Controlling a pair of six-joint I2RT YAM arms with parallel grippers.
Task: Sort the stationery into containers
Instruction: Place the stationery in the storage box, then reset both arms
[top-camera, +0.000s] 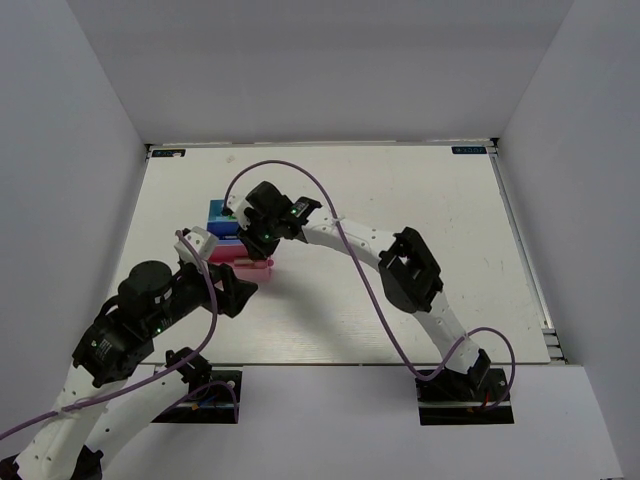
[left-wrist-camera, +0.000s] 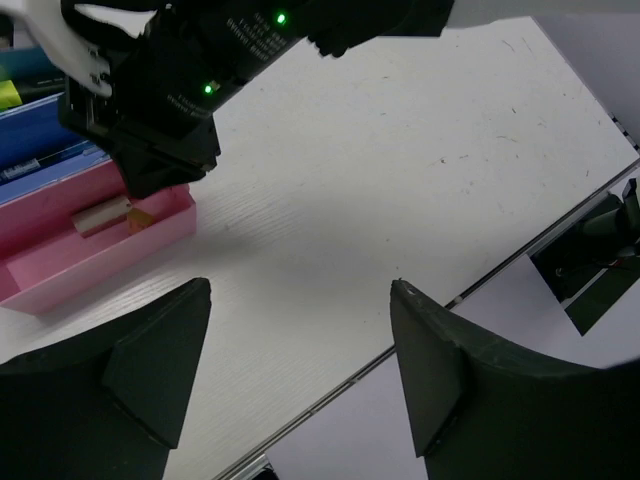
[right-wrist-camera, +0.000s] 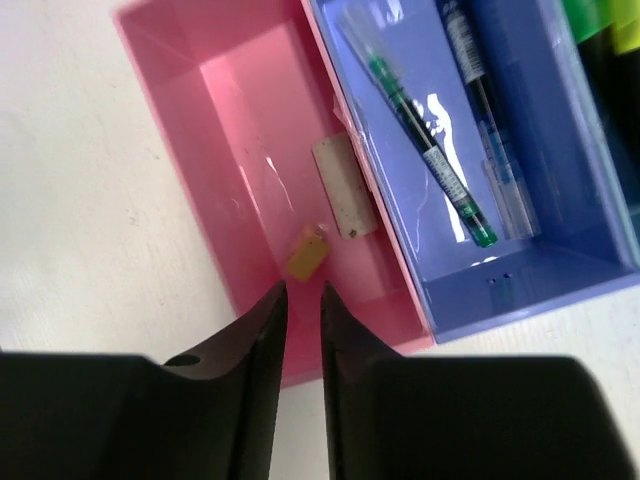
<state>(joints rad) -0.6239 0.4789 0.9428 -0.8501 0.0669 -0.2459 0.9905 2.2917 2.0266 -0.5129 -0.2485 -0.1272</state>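
In the right wrist view the pink tray (right-wrist-camera: 200, 130) holds the cream piece (right-wrist-camera: 345, 188) and a small tan bit (right-wrist-camera: 307, 252). The dark blue tray (right-wrist-camera: 540, 250) beside it holds the green pen (right-wrist-camera: 430, 150) and the blue pen (right-wrist-camera: 485, 110). Highlighters (right-wrist-camera: 600, 30) with green and yellow ends show at the top right edge. My right gripper (right-wrist-camera: 302, 292) hangs over the pink tray's near end, jaws a narrow gap apart and empty, just short of the tan bit. My left gripper (left-wrist-camera: 300, 290) is wide open and empty over bare table, in front of the pink tray (left-wrist-camera: 60, 275).
The three trays sit side by side left of centre in the top view: light blue (top-camera: 215, 208) farthest, dark blue (top-camera: 222, 230), pink (top-camera: 222, 254) nearest. The right arm (top-camera: 400, 265) arches across the middle. The table's front edge (left-wrist-camera: 480, 285) runs close under my left gripper.
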